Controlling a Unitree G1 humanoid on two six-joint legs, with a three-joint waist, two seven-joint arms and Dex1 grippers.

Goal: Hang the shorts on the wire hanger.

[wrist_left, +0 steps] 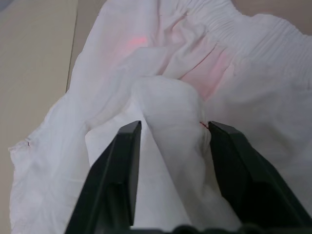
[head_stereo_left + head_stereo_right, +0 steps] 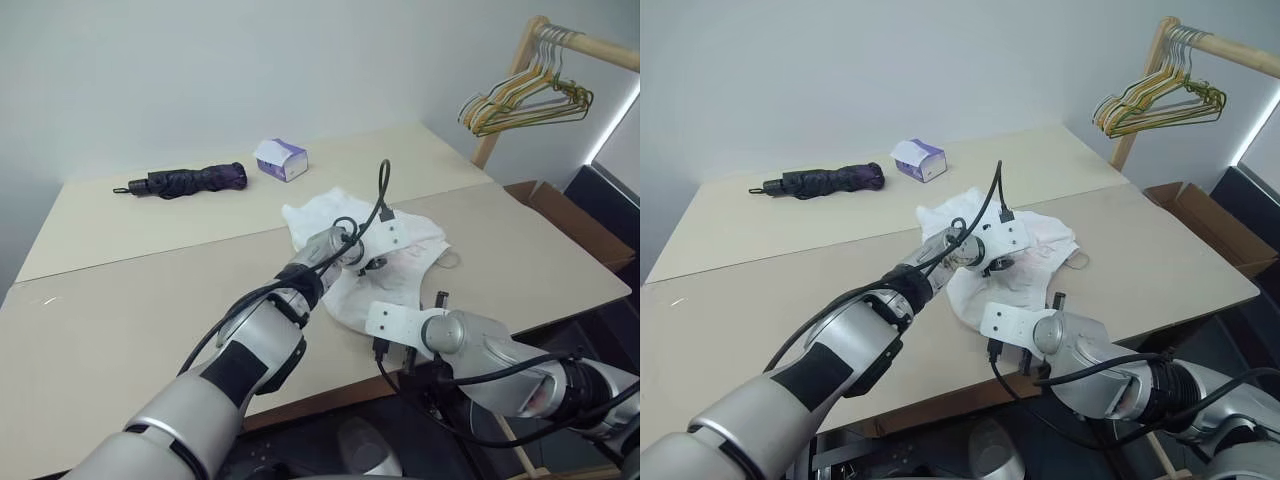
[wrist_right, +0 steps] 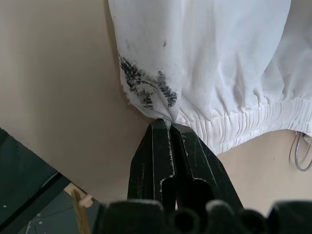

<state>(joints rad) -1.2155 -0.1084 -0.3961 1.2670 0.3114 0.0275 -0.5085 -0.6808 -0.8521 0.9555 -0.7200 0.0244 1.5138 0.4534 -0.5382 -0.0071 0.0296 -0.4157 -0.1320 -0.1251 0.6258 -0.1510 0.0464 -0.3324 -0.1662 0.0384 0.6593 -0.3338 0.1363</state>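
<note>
The white shorts (image 2: 400, 262) lie crumpled on the beige table (image 2: 150, 300), right of centre. My left gripper (image 1: 170, 126) reaches down onto them, its two black fingers (image 1: 122, 165) open over a raised fold of the cloth. My right gripper (image 3: 169, 124) is at the near edge of the shorts. It is shut on a hem corner that bears a dark smudge. A thin loop of the wire hanger (image 2: 452, 262) pokes out at the right edge of the shorts. The rest of the hanger is hidden under the cloth.
A folded purple umbrella (image 2: 190, 180) and a tissue box (image 2: 281, 159) lie at the back of the table. A wooden rack holding a bunch of coloured hangers (image 2: 530, 100) stands at the back right. An open cardboard box (image 2: 575, 220) sits beside the table's right edge.
</note>
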